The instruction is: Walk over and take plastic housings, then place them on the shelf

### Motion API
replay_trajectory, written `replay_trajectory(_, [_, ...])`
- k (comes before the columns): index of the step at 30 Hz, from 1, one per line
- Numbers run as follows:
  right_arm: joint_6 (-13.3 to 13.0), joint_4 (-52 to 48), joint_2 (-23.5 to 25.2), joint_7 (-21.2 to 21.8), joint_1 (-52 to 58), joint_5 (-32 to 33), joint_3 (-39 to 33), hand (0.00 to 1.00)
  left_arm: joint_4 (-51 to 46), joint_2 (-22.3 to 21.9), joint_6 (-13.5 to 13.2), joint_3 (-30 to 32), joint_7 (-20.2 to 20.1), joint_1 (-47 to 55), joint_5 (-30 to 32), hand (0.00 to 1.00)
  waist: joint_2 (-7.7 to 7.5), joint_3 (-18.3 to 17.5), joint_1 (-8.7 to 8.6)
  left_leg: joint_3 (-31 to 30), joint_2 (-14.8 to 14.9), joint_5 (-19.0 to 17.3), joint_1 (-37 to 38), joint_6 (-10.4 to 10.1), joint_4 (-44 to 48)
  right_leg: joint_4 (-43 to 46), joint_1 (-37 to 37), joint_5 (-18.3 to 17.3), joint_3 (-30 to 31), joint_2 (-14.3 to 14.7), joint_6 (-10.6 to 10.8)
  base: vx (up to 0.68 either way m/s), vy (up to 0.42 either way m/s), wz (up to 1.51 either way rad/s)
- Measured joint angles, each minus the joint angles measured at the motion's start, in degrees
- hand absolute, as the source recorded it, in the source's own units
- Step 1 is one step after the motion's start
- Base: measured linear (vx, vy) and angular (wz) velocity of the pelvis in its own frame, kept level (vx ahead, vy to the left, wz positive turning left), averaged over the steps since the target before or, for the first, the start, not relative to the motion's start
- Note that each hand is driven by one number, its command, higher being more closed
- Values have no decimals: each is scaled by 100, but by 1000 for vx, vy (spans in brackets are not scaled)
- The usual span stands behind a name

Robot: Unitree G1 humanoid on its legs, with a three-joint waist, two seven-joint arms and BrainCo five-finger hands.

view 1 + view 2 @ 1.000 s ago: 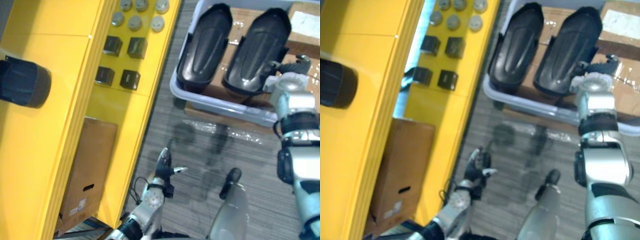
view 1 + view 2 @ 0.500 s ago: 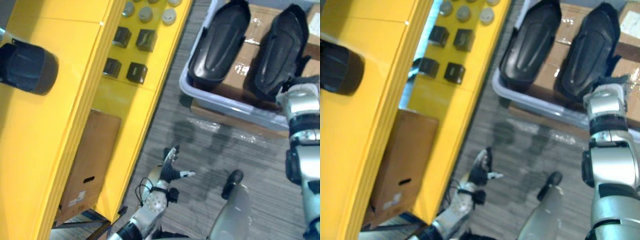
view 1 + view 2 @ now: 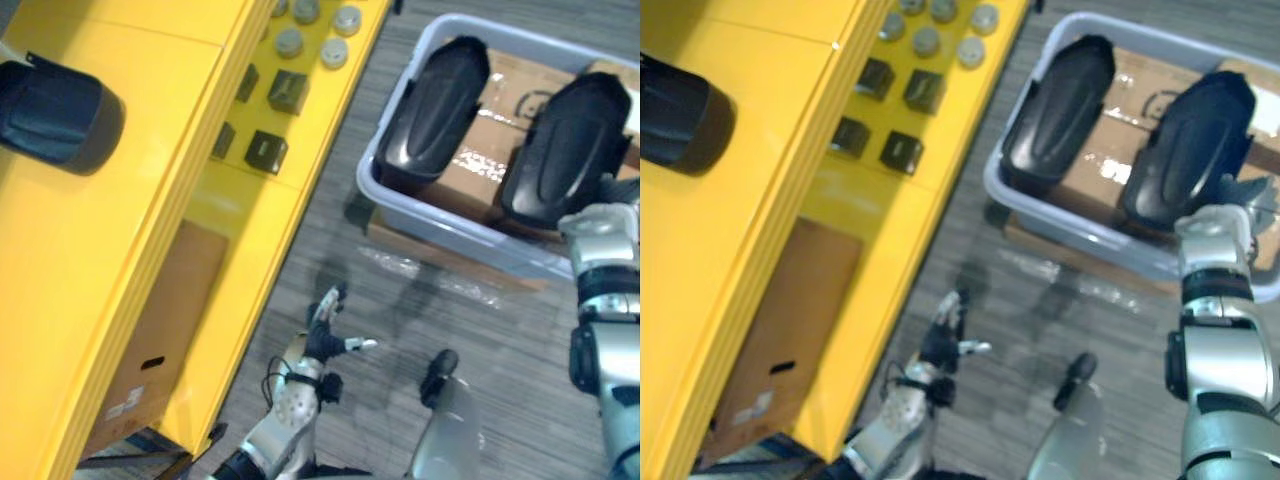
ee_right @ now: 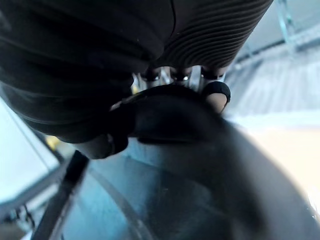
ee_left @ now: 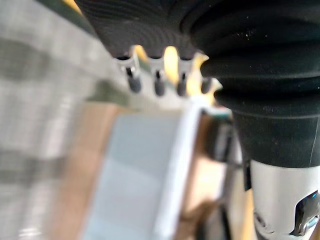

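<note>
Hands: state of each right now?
Left hand: open, holding nothing.
Right hand: closed on the plastic housing in the bin.

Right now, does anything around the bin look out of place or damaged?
Only clear film loose on the floor by the bin. Left housing and right housing look intact inside; right hand grips the right housing's rim.

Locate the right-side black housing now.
The right housing sits in the grey bin at upper right of the eye views, beside the other housing; the right hand grips its near edge.
</note>
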Motion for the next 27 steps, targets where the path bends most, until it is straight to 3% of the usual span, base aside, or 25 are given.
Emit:
replay_trajectory(7, [-128, -443, 13, -435, 428, -423, -69, 100, -295, 168, 57, 269, -140, -442, -204, 0, -364, 16, -312, 111, 131, 1, 417, -27, -149, -382, 433, 148, 21, 204, -31, 22, 1, -10])
replay_trajectory(12, [-199, -444, 77, -606, 581, -582, -56, 100, -345, 169, 319, 377, -150, -968, -203, 0, -461, 30, -434, 140, 150, 23, 673, -59, -315, -583, 669, 193, 54, 289, -34, 4, 2, -4])
replay_trajectory(18, [-547, -781, 88, -840, 574, -946, 142, 100, -183, 160, 897, 495, -369, -1652, -266, 0, -489, 43, -581, 268, 238, 56, 802, -104, -435, -819, 718, 319, 185, 412, -53, 22, -3, -13])
replay_trajectory(20, [-733, -975, 130, -823, 470, -1097, 429, 100, 649, 98, 1293, 515, -405, -2378, -671, 0, -547, 73, -608, 449, 277, 56, 963, -107, -497, -825, 703, 356, 355, 429, -56, 36, -2, -29])
replay_trajectory(27, [-803, -1004, 526, -797, 109, -1103, 695, 100, 1944, -193, 1818, 524, -165, -3434, -1051, 0, -654, 77, -772, 576, 362, 29, 945, -140, -507, -832, 546, 372, 510, 501, -81, 23, -9, -15])
